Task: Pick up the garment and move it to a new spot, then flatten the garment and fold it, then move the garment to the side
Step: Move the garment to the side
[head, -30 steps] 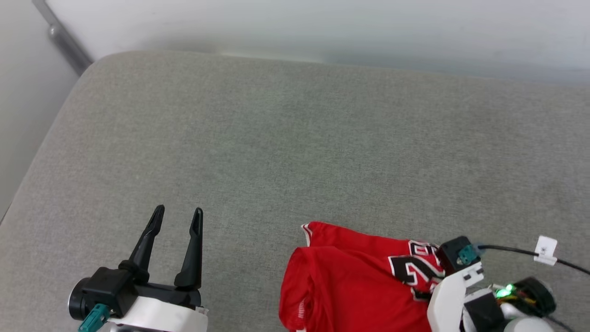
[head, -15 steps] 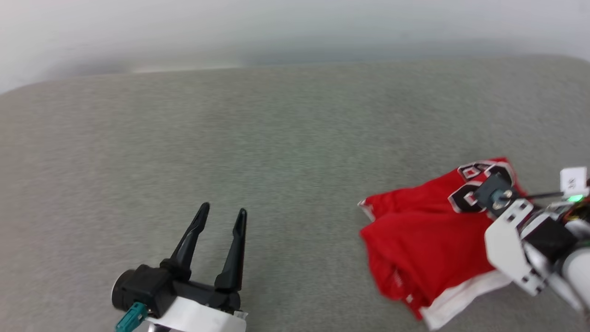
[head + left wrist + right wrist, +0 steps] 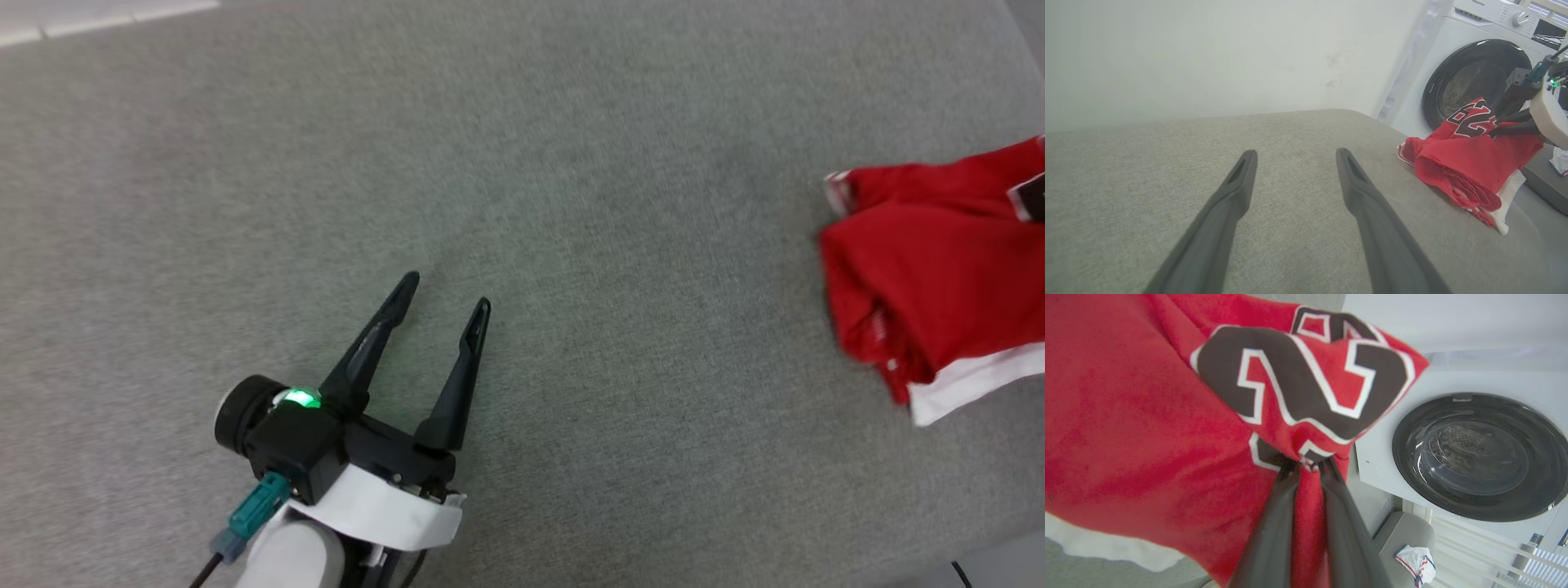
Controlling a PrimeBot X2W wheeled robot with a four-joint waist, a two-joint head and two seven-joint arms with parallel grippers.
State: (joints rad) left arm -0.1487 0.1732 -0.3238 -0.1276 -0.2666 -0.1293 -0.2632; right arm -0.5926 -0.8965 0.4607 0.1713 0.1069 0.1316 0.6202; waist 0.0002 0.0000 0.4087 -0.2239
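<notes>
The garment [image 3: 939, 269], a bright red jersey with a white sleeve edge, is bunched at the right edge of the head view, over the grey cushion. In the right wrist view my right gripper [image 3: 1306, 464] is shut on a fold of the garment [image 3: 1147, 416] just below its black and white number print. The left wrist view shows the garment [image 3: 1457, 163] hanging from the right gripper [image 3: 1493, 127], its lower folds touching the cushion. My left gripper [image 3: 446, 294] hovers open and empty over bare cushion, well left of the jersey; its fingers [image 3: 1237, 192] are spread.
The wide grey cushion [image 3: 571, 163] ends at a rounded edge near the garment. Beyond that edge stands a white washing machine [image 3: 1478, 77] with a dark round door [image 3: 1478, 457]. A small white and red cloth [image 3: 1414, 559] lies on a lower grey surface. A white wall is behind.
The head camera has swung, shifting the whole picture. The right gripper has carried the garment rightward, farther from the left gripper, which stays open.
</notes>
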